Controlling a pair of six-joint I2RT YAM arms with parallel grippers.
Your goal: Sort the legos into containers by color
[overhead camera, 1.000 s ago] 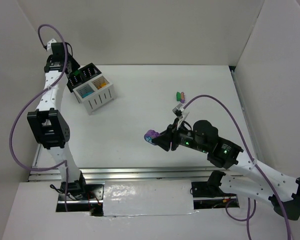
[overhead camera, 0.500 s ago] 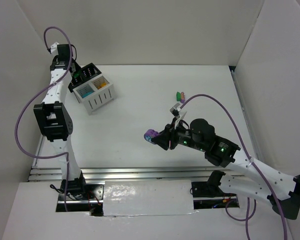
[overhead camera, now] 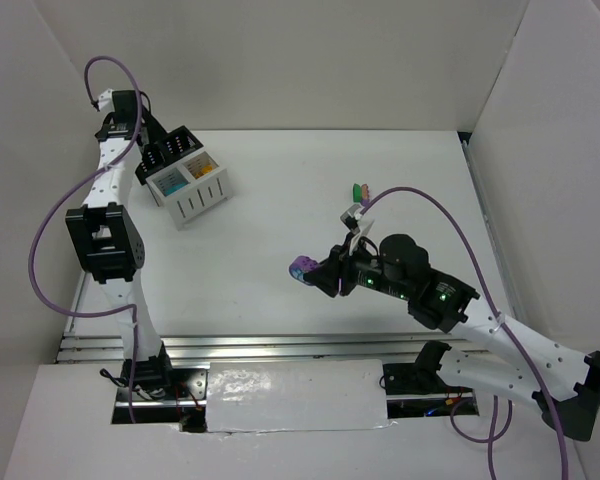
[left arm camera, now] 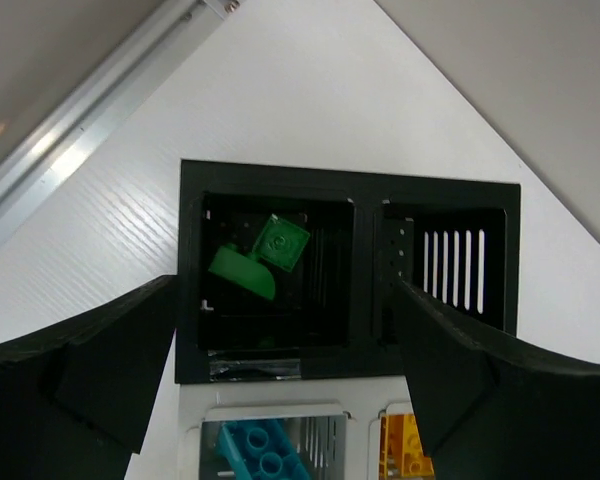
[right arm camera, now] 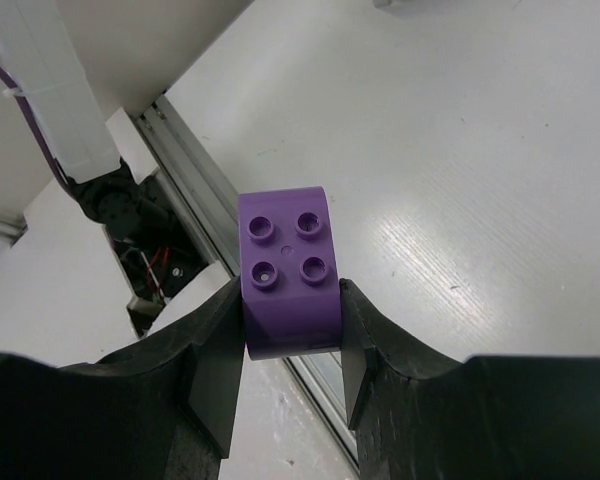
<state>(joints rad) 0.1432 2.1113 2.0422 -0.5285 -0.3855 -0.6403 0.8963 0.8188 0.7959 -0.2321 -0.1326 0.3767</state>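
- The sorting is partly done. Seen from the left wrist, the containers (left arm camera: 280, 178) already hold some legos.
- Two green bricks (left arm camera: 260, 260) lie in one black compartment. The black compartment (left arm camera: 445, 270) beside it looks empty, though its floor is dark and hard to read.
- Below them, a teal brick (left arm camera: 265, 450) sits in one white compartment and an orange-yellow brick (left arm camera: 405, 455) in the other. Both are cut off by the frame edge.
- The left claw (left arm camera: 285, 330) hangs above the green compartment, spread wide and holding nothing.
- The right claw (right arm camera: 290, 300) is clamped on a purple brick (right arm camera: 285, 265), one finger against each side. It is held above the desk (overhead camera: 280, 210) near the middle front, well apart from the containers at the far left.
- This brick is a chunky purple block with four round studs on top, glossy, with one rounded end.
- Still to sort are the held purple brick and a small cluster (overhead camera: 360, 190) on the desk toward the right. The cluster appears to be one green piece, one orange piece and one purple piece touching.
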